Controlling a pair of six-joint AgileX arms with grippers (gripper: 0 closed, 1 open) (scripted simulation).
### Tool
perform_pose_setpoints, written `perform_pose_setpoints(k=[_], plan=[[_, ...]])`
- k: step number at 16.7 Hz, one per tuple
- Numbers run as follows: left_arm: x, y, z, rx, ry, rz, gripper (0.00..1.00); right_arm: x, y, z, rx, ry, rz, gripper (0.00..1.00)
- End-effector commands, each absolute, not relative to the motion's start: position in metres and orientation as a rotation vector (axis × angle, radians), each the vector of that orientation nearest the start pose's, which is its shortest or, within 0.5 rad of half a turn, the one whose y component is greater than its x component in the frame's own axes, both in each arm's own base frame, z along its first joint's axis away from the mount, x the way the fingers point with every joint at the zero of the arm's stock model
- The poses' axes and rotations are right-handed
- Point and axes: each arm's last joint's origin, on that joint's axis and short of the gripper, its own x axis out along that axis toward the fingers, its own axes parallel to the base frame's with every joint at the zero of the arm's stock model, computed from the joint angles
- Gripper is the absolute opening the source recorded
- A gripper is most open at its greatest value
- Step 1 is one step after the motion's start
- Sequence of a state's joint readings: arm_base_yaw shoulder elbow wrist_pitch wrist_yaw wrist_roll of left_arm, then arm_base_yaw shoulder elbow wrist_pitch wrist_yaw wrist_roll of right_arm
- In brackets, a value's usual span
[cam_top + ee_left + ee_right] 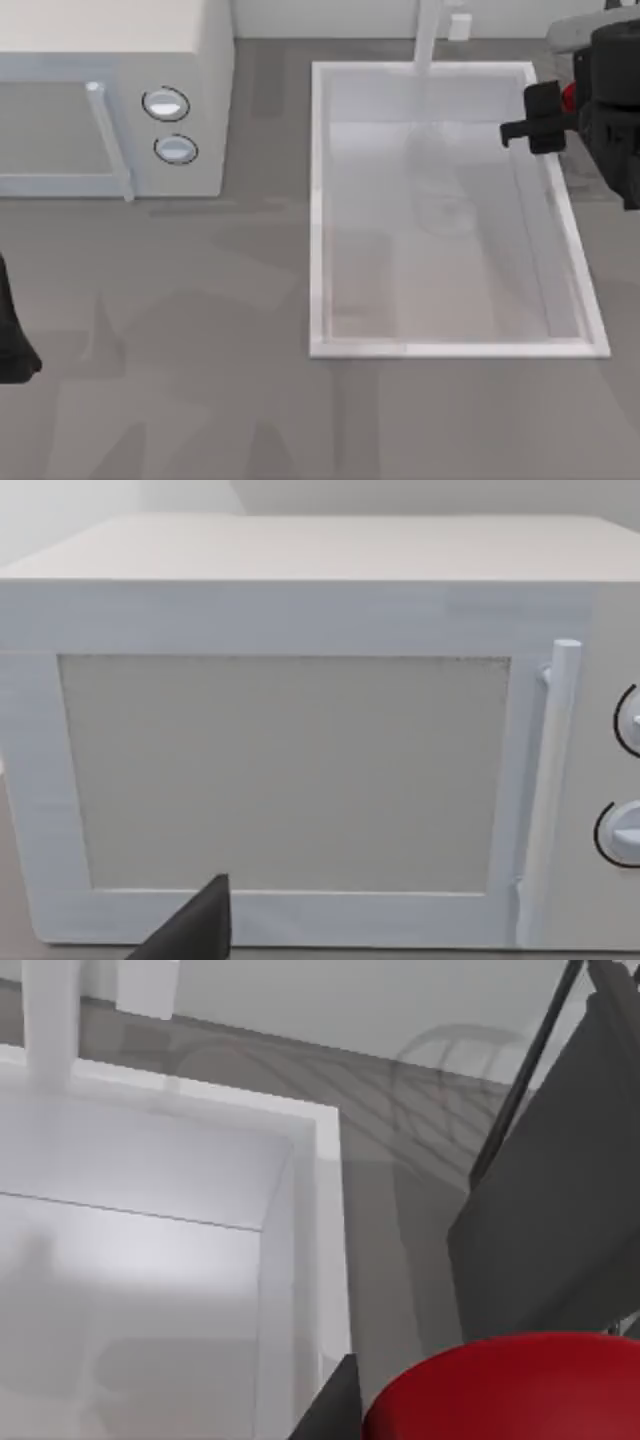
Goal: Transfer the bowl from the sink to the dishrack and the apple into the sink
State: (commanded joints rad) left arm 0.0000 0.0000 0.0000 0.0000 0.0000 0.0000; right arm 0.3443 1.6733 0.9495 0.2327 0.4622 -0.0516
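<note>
While the grey surface [200,330] is spreading under everything, the white sink [318,210] is taking up the right half of the top view, its basin lying bare with no bowl in it, so the bowl step is looking done and the apple is what remains. At the far left the white microwave [110,100] is standing with its two knobs facing forward, and the left arm is idling at the left edge of the surface in front of it, its gripper [195,930] pointing at the microwave door; I cannot tell how its fingers are set.

The right gripper [540,125] is hanging over the sink's far right rim. Beside it, thin dark wires of the dishrack [545,1055] are rising just outside the rim in the right wrist view.

The apple [510,1390] is sitting right up against the right gripper, a sliver of red also peeking out beside the dark fingers from above. The fingers are appearing to close on it, one dark finger [335,1405] lying just beside its skin.

The apple is likely light, firm and smooth, prone to rolling, so gripping across its widest middle is seeming safest.
</note>
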Motion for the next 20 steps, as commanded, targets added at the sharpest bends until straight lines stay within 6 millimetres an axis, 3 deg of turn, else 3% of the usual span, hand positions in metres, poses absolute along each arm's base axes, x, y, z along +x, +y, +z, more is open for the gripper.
perform_pose_setpoints(k=[5,10,17,20], plan=[[0.106,-0.001,0.160,0.000,0.000,0.000,1.00,0.303,0.162,0.206,-0.112,0.141,-0.047,0.00],[0.106,-0.001,0.160,0.000,0.000,0.000,1.00,0.272,0.183,0.209,-0.006,0.007,-0.012,0.00],[0.106,-0.001,0.160,0.000,0.000,0.000,1.00,0.272,0.183,0.208,-0.001,0.004,-0.012,0.00],[0.106,-0.001,0.160,0.000,0.000,0.000,1.00,0.277,0.186,0.192,-0.002,0.008,-0.019,0.00]])
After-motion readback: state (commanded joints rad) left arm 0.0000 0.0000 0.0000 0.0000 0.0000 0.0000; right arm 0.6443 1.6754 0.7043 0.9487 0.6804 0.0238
